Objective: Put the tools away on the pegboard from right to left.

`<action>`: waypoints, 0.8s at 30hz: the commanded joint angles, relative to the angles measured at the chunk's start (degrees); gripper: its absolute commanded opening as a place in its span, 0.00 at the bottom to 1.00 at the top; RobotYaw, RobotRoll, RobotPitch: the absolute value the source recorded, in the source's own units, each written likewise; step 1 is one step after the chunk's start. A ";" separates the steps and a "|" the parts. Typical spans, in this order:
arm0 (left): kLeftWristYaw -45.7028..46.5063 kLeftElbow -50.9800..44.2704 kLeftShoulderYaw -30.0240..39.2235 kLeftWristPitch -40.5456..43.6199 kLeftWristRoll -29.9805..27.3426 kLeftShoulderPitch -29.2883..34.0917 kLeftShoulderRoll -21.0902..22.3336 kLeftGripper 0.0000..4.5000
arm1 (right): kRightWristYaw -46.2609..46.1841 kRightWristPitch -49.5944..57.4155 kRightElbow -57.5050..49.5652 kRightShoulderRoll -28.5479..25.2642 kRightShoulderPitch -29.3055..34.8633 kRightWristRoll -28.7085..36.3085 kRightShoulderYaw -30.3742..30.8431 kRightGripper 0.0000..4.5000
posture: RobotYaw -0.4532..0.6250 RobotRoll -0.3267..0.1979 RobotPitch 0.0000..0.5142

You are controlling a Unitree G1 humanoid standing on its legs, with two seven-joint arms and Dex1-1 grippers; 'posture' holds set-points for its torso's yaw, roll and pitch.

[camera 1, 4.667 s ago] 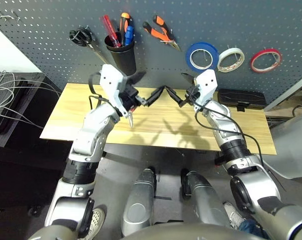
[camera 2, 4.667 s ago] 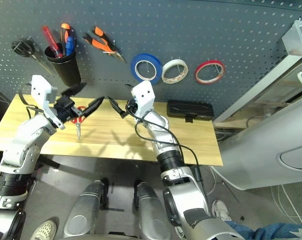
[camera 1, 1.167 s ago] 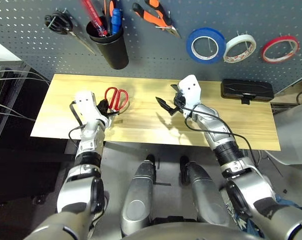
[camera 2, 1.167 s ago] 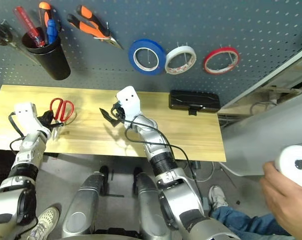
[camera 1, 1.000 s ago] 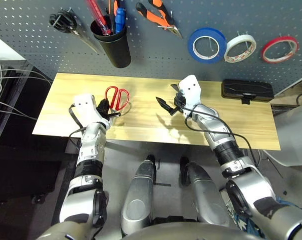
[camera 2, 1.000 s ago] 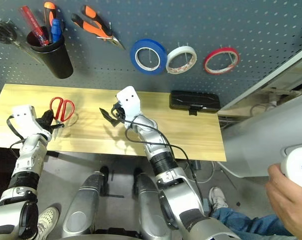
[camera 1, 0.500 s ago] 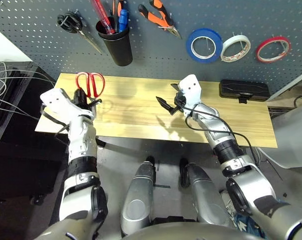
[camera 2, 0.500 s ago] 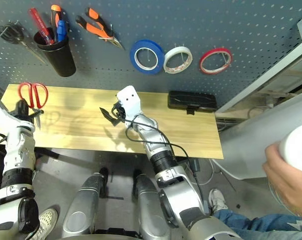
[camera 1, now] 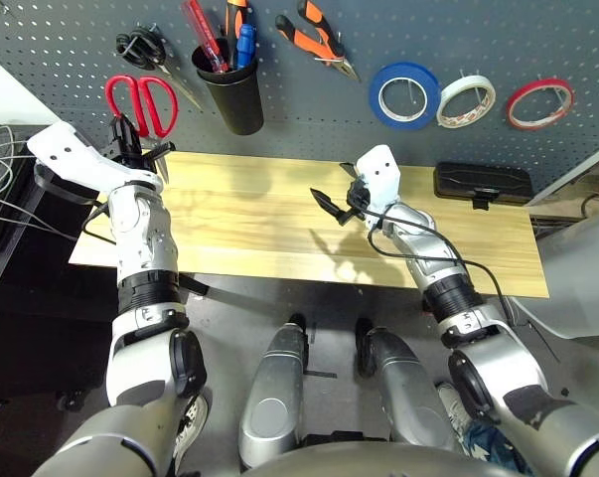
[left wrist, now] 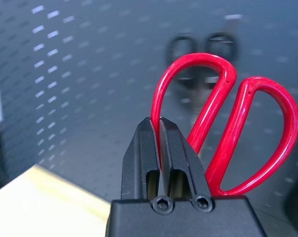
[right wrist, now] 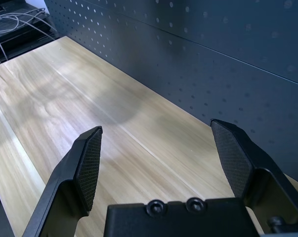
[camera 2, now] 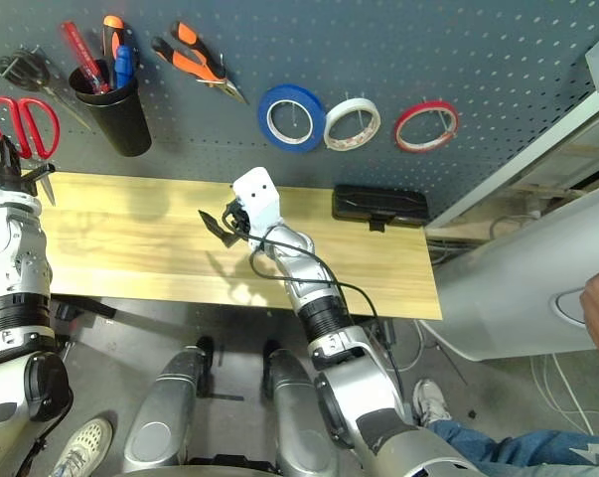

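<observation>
Your left gripper (left wrist: 158, 129) is closing tightly on one loop of the red-handled scissors (left wrist: 219, 106), leaving the other loop free, probably so that a hook can enter it. The loops are standing above the fingers and the blades are pointing down past them, which likely suits hanging. Just beyond the grip, the black-handled scissors (camera 1: 140, 45) are hanging on the pegboard (camera 1: 309, 124). To the gripper's right, the black cup (camera 1: 235, 101) is keeping the blue-handled screwdriver (camera 1: 245, 45) upright; farther right, the orange-and-black-handled pliers (camera 1: 317, 43) and the wide blue tape roll (camera 1: 432, 103) are hanging. The scissors seem to be the last tool left, so you are probably looking for a hook to the gripper's left. Your right gripper (right wrist: 156, 148) is waiting wide open and empty over the wooden table (camera 1: 279, 219), apparently keeping clear.
</observation>
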 commanded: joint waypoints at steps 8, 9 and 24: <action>-2.12 -1.13 -2.23 -3.91 1.86 0.35 0.09 0.00 | 0.49 -0.84 0.93 -0.32 0.52 -0.23 -0.03 1.00 | 0.51 0.62 0.49; -2.06 -1.28 -2.22 -4.13 1.89 0.22 0.12 0.00 | 0.49 -0.87 0.96 -0.36 0.51 -0.24 -0.02 1.00 | 0.51 0.62 0.49; 0.54 2.67 -1.32 -4.36 3.28 -2.99 3.29 0.00 | 0.60 -1.01 1.04 -0.36 0.88 -0.45 0.20 1.00 | 0.51 0.62 0.49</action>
